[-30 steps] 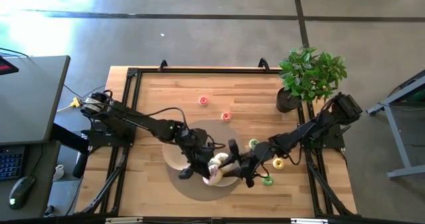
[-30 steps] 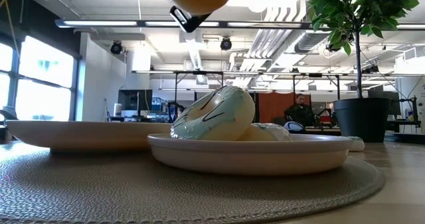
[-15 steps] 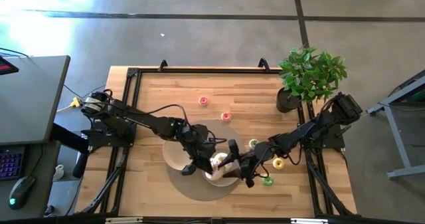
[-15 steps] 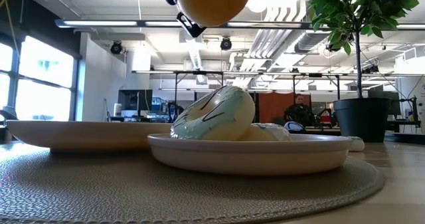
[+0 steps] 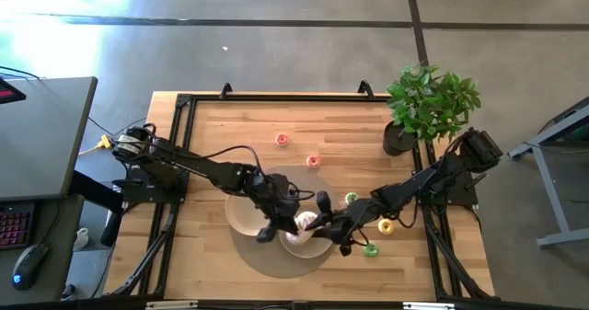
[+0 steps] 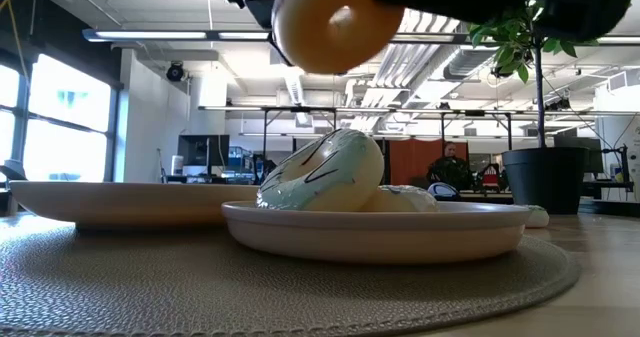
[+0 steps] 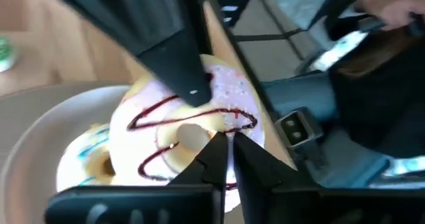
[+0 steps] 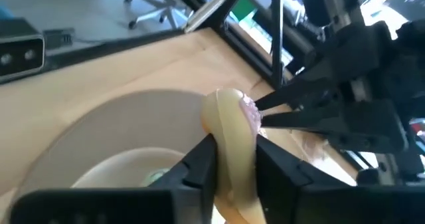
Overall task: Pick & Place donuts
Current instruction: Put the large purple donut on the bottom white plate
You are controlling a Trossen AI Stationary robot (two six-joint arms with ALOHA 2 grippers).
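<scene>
A pink-iced donut (image 5: 302,222) with red drizzle hangs in the air over the small plate (image 6: 380,229). My left gripper (image 7: 226,144) meets it from the table's left and my right gripper (image 8: 236,163) from the right. Both are shut on it. In the low view its tan underside (image 6: 335,22) faces the near edge. On the plate a white donut with teal icing (image 6: 322,172) leans on a pale donut (image 6: 400,199). Mini donuts lie on the wood: red (image 5: 282,139), pink (image 5: 313,161), green (image 5: 352,199), yellow (image 5: 386,225) and green (image 5: 371,249). My left gripper's nearly shut fingertips sit on the donut's iced face beside the hole (image 7: 199,141). They come at it slanting down from the table's left. What lies between the tips cannot be seen. My right gripper pinches the donut's ring across its thickness (image 8: 232,141). One finger (image 7: 180,64) lies on the icing; the other is behind the tan underside. The fingers come from the table's right. The donut stands on edge, clear of the plate.
A second, wider plate (image 6: 120,199) sits on the round woven mat (image 6: 150,287) to the left of the small one. A potted plant (image 5: 428,108) stands at the far right corner. Bare wood lies at the far left.
My left gripper has carried the pink donut from the plate's near rim toward the table's right and far edge, a little lower. It is now over the plate. The donut has turned so its hole faces the near edge. My right gripper has come against it and taken hold.
</scene>
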